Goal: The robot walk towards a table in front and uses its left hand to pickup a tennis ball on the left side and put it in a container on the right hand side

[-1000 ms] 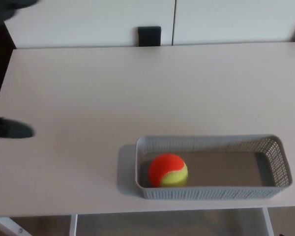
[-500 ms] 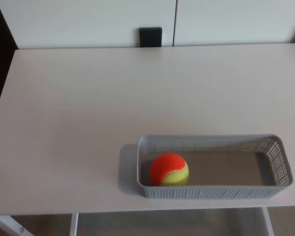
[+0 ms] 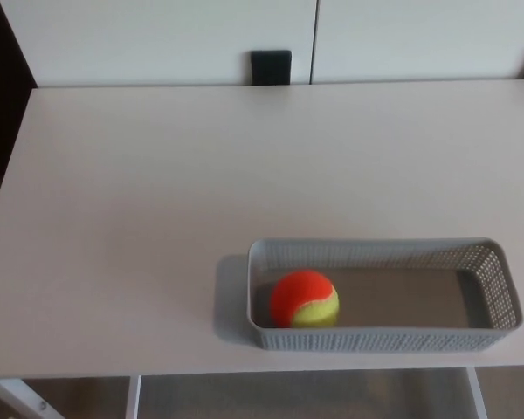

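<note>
Head view — tennis ball (image 3: 305, 298) lies inside grey container (image 3: 499, 281) — left end.

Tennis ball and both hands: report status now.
Neither hand in view. Orange-yellow tennis ball sits in grey basket, left end. Nothing in the way on table.

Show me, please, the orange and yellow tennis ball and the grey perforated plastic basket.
Orange and yellow tennis ball (image 3: 299, 288), head view: orange upper part.
Grey perforated plastic basket (image 3: 393, 339), head view: near long wall.
</note>
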Available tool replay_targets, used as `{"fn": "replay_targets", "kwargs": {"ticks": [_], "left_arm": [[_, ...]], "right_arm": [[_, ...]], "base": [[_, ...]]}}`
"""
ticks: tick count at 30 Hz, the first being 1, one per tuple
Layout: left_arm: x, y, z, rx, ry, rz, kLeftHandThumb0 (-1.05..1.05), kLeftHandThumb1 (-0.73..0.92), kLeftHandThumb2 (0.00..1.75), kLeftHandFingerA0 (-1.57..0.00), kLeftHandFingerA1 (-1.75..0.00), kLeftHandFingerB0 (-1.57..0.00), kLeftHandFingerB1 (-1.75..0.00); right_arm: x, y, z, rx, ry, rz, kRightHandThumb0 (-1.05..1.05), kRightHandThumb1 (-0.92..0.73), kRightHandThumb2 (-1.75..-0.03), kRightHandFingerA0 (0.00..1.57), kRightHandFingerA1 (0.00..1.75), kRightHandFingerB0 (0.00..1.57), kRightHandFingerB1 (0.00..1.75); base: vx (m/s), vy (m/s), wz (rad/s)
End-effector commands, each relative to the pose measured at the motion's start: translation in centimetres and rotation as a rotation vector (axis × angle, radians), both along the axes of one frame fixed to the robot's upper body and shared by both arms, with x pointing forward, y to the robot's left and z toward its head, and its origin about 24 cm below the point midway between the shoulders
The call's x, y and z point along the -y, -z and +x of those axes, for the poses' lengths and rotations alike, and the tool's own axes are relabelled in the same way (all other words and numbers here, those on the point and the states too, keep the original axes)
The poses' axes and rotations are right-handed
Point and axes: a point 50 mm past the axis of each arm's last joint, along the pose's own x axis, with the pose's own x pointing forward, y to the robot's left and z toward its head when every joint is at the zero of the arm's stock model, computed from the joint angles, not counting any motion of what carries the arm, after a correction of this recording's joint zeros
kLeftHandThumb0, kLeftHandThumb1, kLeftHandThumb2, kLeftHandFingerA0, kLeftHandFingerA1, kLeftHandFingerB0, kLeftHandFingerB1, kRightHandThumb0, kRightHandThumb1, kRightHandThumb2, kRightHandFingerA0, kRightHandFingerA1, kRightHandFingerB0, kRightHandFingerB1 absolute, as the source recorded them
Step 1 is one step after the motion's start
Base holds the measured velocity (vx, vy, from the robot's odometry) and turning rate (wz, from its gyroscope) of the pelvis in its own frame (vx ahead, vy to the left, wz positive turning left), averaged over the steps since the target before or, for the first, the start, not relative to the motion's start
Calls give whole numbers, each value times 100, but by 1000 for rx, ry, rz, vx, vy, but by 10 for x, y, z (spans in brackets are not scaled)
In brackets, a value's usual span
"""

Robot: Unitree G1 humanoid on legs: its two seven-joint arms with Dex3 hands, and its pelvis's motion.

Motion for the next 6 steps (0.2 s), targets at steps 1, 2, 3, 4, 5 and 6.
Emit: {"fn": "replay_targets", "kwargs": {"ticks": [1,2,3,4,5,6], "left_arm": [[11,3,23,-21,207,-56,-23,1,69,-20,-58,-14,-55],[13,3,28,-17,208,-70,-42,23,52,-21,-53,-21,-46],[15,3,33,-11,201,-95,-42,23,52,-21,-53,-21,-46],[20,3,43,4,225,-114,-38,22,49,-23,-53,-22,-45],[25,4,51,15,246,-119,-16,-6,64,-21,-59,-15,-55],[25,4,51,15,246,-119,-16,-6,64,-21,-59,-15,-55]], "right_arm": [[16,-3,-6,0,50,-7,-70,-87,-68,9,44,2,18],[17,-4,-5,1,51,-8,-80,-69,-99,0,47,9,27],[17,-4,-4,3,52,-10,-80,-69,-99,0,47,9,27],[18,-5,-3,9,54,-10,-75,-69,-97,4,44,0,27],[18,-5,-3,16,56,-6,-73,-69,-100,0,41,0,29],[18,-5,-3,16,56,-6,-73,-69,-100,0,41,0,29]], "base": [[0,0,0],[0,0,0],[0,0,0],[0,0,0],[0,0,0],[0,0,0]]}}
